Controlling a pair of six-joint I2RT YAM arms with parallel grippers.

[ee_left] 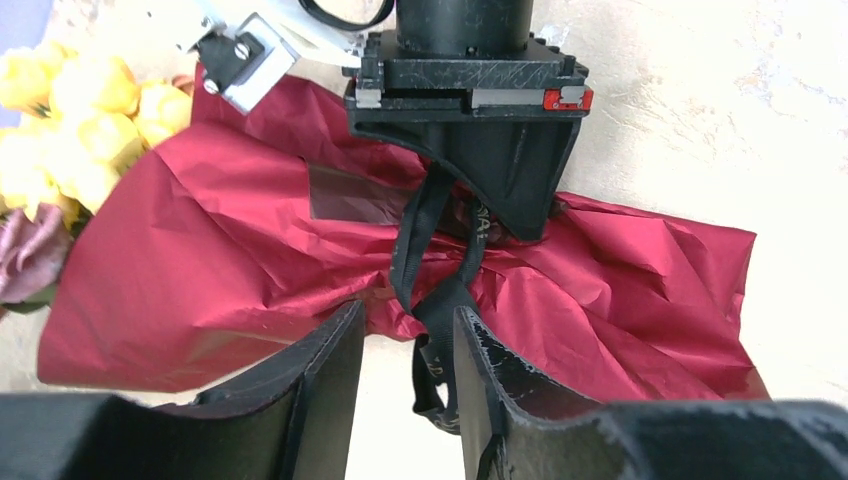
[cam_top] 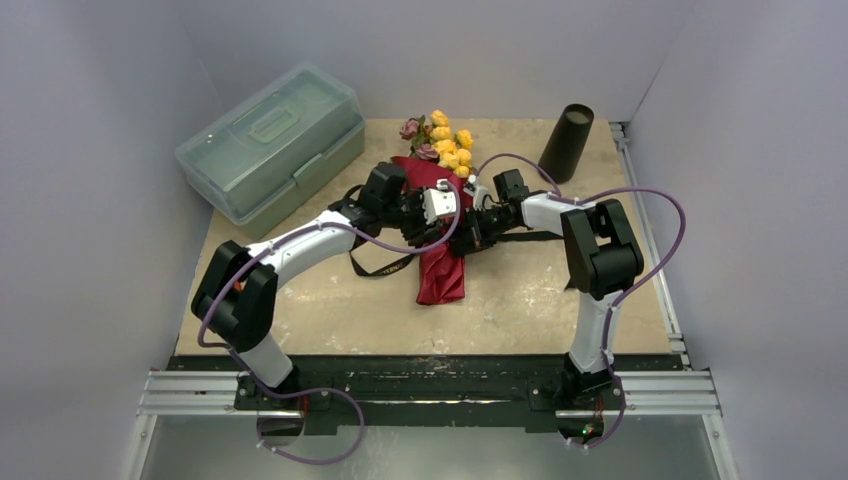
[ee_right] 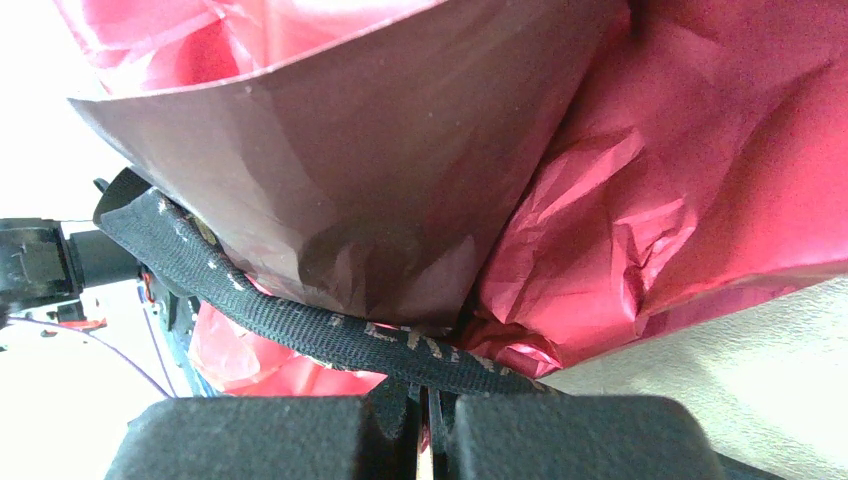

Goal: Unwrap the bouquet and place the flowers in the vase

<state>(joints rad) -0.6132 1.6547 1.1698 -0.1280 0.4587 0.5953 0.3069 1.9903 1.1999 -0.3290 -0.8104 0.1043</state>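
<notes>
The right jaws are pinched shut on the black ribbon [ee_right: 300, 325], probably to pull the tie loose. The left jaws stand half-open astride the same ribbon. The bouquet [cam_top: 441, 270] lies mid-counter [cam_top: 520, 300], with the vase [cam_top: 566, 142] upright at the back right.

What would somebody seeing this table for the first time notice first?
The bouquet in crumpled red paper lies mid-table, its yellow flowers pointing to the far edge. Both arms meet over it: the right end effector is shut on the black ribbon, and the left end effector stands open with that ribbon between its fingers. The black vase stands at the far right.
</notes>
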